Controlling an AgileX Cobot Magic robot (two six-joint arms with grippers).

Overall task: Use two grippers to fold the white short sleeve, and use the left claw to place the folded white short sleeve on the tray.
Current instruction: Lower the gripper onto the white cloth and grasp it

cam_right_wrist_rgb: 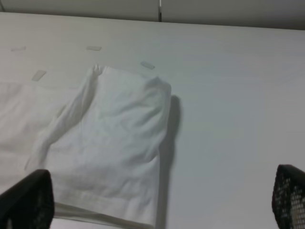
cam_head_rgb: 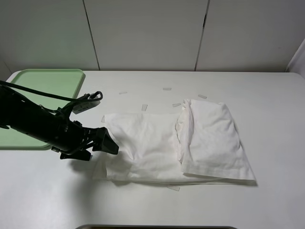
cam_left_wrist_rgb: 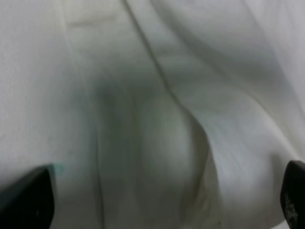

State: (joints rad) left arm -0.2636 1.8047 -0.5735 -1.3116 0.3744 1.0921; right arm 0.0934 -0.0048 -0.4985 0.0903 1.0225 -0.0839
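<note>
table (cam_head_rgb: 143,210): white | tape strips (cam_head_rgb: 167,88): small, pale, scattered toward far edge | wall panels (cam_head_rgb: 147,33): behind far edge

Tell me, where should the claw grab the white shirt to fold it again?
Probably the thin, flat left edge of the white short sleeve, coming in low from the left, where the open left gripper sits. Its right side is doubled over into a thick flap, harder to pinch.
</note>
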